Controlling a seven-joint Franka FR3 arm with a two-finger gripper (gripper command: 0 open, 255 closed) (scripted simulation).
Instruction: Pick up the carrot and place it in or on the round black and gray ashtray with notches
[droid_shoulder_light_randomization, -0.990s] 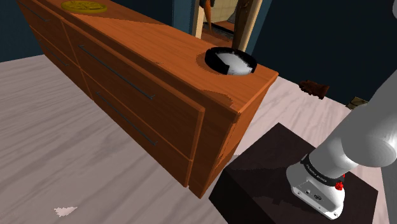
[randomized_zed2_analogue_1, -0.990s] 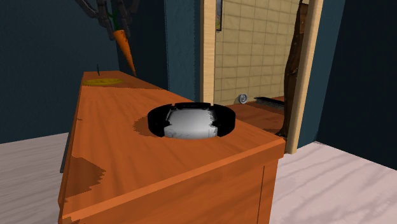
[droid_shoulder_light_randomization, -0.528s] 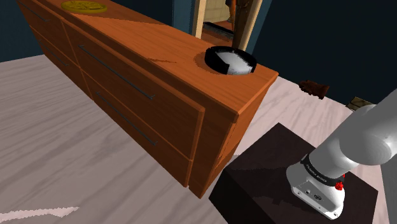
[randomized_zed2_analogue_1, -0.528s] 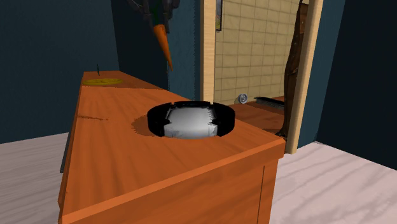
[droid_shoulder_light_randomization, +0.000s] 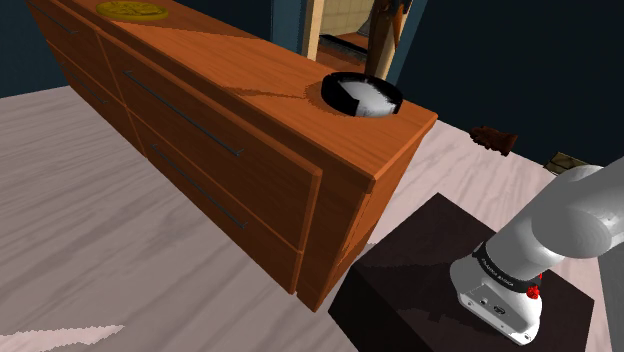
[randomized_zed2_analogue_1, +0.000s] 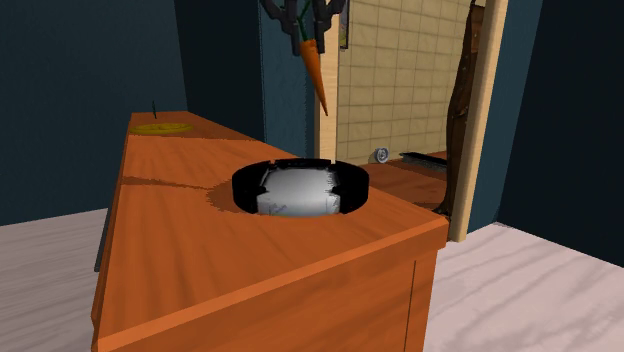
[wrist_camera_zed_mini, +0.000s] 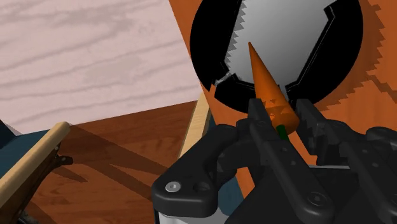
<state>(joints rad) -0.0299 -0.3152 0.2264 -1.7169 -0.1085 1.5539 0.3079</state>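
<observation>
End effector (wrist_camera_zed_mini: 282, 113) closed on the carrot (wrist_camera_zed_mini: 267, 83): in the wrist view both black fingers (wrist_camera_zed_mini: 257, 113) clasp its thick, green-stubbed top, and the orange body runs out past the fingertips to a sharp point.

Second exterior view: end effector (randomized_zed2_analogue_1: 305, 15) at the upper edge, with the carrot (randomized_zed2_analogue_1: 316, 70) hanging tip down, slightly tilted, in the air and well clear of the dresser (randomized_zed2_analogue_1: 180, 240).

Ashtray (randomized_zed2_analogue_1: 250, 190), round, with a black notched wall and a grey floor, sits on the dresser top near its end. The carrot is above it and touches nothing but the fingers. In the wrist view the tip lies over the grey floor of the ashtray (wrist_camera_zed_mini: 210, 38).

Shoulder view: ashtray (droid_shoulder_light_randomization: 340, 92) near the dresser (droid_shoulder_light_randomization: 250, 130) corner, a flat yellow object (droid_shoulder_light_randomization: 130, 9) at the far end, and the white arm (droid_shoulder_light_randomization: 570, 215) rising from the dark stand (droid_shoulder_light_randomization: 430, 270)
</observation>
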